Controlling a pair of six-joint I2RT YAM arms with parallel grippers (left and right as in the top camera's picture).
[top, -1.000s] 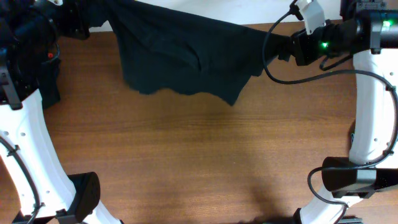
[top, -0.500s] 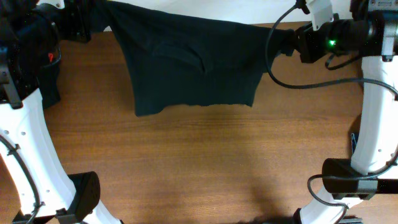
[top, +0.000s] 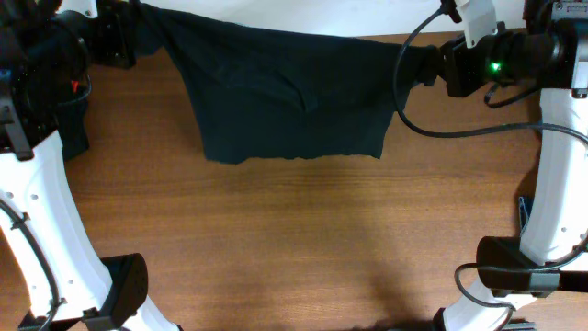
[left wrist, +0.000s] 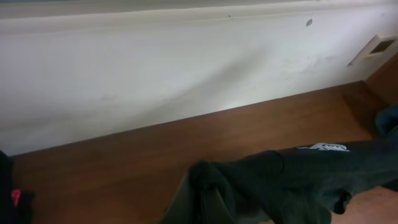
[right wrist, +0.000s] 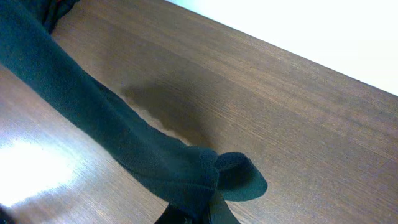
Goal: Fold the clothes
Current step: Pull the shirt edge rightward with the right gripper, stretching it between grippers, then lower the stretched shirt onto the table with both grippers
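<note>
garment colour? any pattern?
The T-shirt is teal-green, very dark, and plain across the spread panel. The overhead view shows it best.

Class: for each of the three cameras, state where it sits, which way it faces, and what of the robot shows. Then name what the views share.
Overhead: above the table, facing straight down; both white arms show, with the left gripper and right gripper holding the dark teal-green T-shirt taut.
Left wrist: high over the table, facing the white wall; bunched T-shirt below, no fingers discernible.
Right wrist: looking down along the taut T-shirt; fingers not discernible.
Shared: all three show T-shirt and table.
</note>
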